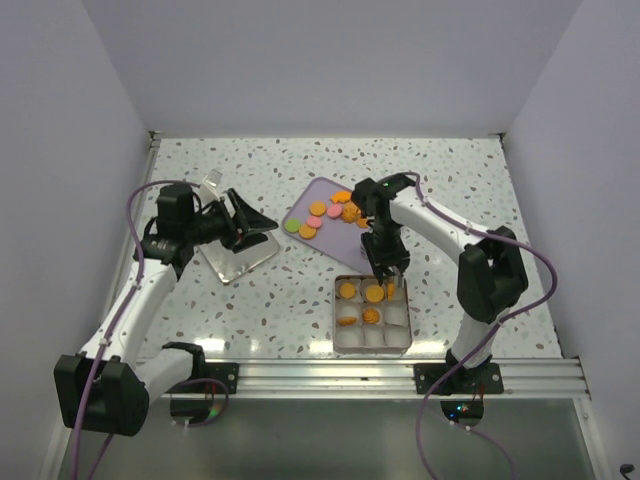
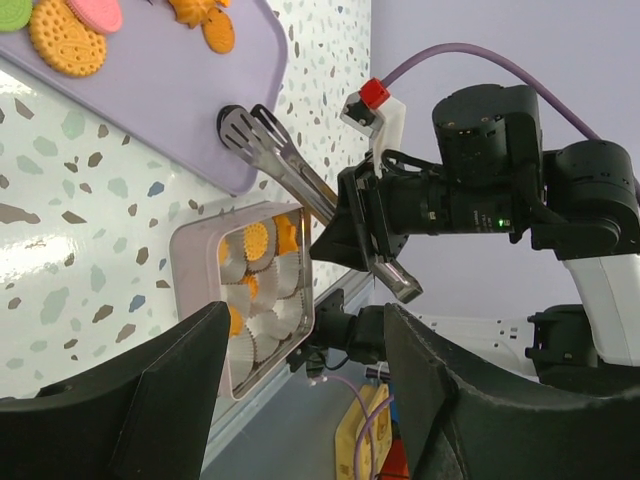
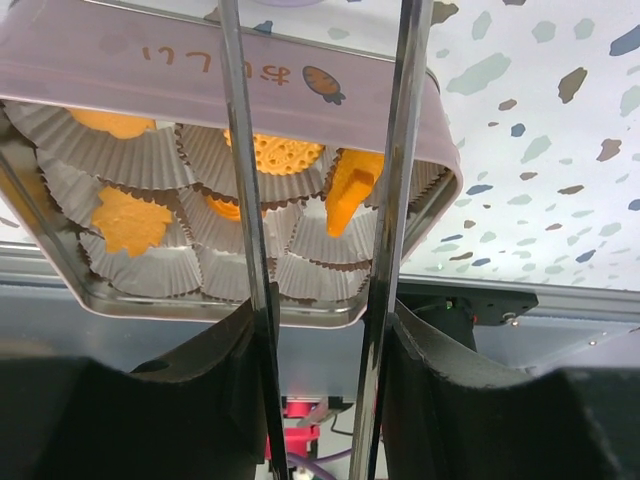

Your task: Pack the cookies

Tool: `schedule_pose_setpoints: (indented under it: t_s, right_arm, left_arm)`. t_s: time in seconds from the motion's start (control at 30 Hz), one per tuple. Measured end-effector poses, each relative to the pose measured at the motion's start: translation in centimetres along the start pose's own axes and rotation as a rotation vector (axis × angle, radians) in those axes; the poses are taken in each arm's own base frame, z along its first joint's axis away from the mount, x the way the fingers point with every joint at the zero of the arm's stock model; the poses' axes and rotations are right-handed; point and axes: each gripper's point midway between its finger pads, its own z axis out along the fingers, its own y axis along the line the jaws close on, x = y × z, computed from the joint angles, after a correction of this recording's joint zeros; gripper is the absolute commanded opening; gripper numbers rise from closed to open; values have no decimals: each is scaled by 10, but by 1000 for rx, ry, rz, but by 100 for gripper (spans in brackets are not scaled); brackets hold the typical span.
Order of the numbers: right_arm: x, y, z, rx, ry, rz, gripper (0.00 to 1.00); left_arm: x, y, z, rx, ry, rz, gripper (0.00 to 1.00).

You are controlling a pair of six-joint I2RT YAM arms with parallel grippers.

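1. Cookies (image 1: 318,208): flat round discs and some star or flower shapes, mostly orange with a few pink and one green, lying face up on the lilac tray (image 2: 170,100) at far centre. About five more orange ones (image 1: 374,293) sit in paper cups in the tin (image 3: 150,55), near and right of the tray. Two of these stand on edge.
2. Key relation: the loose cookies lie far and left of the tongs (image 2: 290,170). The tong tips reach past the tin's far wall to the tray's near edge. Being round, the discs offer no long axis to align to.
3. Right gripper (image 3: 320,335): clamped on the tong handles; tong arms apart, no cookie seen between the tips. This arm is the nearer.
4. Left gripper (image 2: 305,330): fingers apart, empty, above a clear lid (image 1: 240,262) left of the tray.
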Motion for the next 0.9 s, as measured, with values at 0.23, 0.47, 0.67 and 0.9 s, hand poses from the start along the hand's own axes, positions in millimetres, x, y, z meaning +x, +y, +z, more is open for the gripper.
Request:
schedule_pose_setpoints:
  t_s: [0.23, 0.47, 0.67, 0.9]
  right_arm:
    - [-24, 7, -29, -33, -128, 7, 38]
    - [-3, 3, -72, -124, -276, 54, 38]
    - [41, -2, -91, -224, -354, 100, 38]
    - [103, -6, -68, -319, -309, 128, 37]
  left_arm:
    - [-1, 6, 4, -13, 14, -16, 68]
    - [-4, 14, 11, -39, 35, -21, 67]
    - [-1, 16, 15, -46, 55, -24, 66]
    - [-2, 16, 20, -49, 70, -30, 66]
